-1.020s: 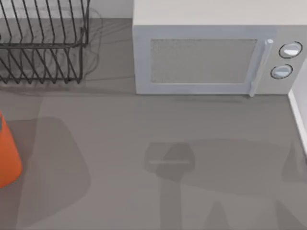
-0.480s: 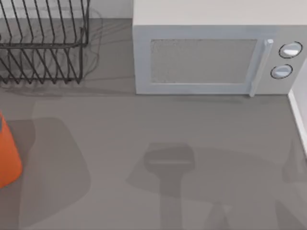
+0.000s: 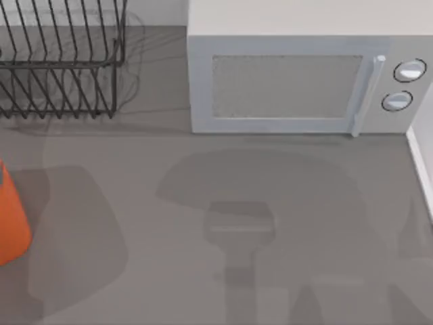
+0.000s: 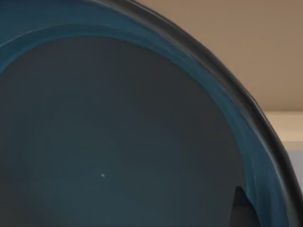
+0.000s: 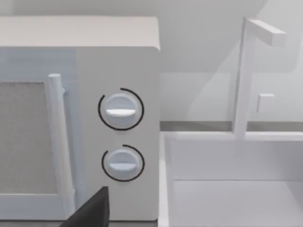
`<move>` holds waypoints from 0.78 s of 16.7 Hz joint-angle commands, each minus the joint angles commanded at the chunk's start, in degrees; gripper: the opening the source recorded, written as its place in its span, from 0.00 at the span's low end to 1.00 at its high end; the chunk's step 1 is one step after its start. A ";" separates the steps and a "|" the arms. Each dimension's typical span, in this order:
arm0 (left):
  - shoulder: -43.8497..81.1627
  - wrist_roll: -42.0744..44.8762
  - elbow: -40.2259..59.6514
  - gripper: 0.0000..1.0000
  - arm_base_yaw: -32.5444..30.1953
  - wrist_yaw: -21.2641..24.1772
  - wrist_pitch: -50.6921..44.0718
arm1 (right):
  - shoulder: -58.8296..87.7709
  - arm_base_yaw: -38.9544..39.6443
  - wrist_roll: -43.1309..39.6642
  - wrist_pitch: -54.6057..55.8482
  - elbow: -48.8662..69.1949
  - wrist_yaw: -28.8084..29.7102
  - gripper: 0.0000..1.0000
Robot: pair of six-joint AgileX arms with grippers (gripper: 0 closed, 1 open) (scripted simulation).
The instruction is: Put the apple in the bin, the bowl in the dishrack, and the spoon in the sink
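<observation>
The bowl [image 4: 118, 132] sits right against the left wrist camera, seemingly carried though I cannot tell that end effector's state, so the far-left dishrack [image 3: 61, 61] is unfilled and the racking remains.

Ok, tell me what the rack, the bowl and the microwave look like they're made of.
Rack: thin black wire, likely coated metal, shown by its slim prongs.
Bowl: probably glazed ceramic, from its smooth blue-teal inside with a faint sheen and a darker rim.
Microwave: white matte casing, plastic or painted metal; can't tell which.
</observation>
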 joint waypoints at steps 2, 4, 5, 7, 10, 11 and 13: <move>6.43 0.05 -0.79 0.00 -0.68 -0.60 7.87 | 0.00 0.00 0.00 0.00 0.00 0.00 1.00; 13.08 0.11 -2.01 0.00 -1.49 -1.32 15.83 | 0.00 0.00 0.00 0.00 0.00 0.00 1.00; 16.48 0.14 -2.78 0.00 -1.91 -1.72 19.81 | 0.00 0.00 0.00 0.00 0.00 0.00 1.00; 22.90 0.18 -4.61 0.00 -2.80 -2.56 28.23 | 0.00 0.00 0.00 0.00 0.00 0.00 1.00; 31.19 0.18 -7.41 0.00 -4.05 -3.71 39.80 | 0.00 0.00 0.00 0.00 0.00 0.00 1.00; 33.38 0.18 -8.24 0.00 -4.40 -4.02 42.64 | 0.00 0.00 0.00 0.00 0.00 0.00 1.00; 36.42 0.18 -9.57 0.00 -4.94 -4.49 46.44 | 0.00 0.00 0.00 0.00 0.00 0.00 1.00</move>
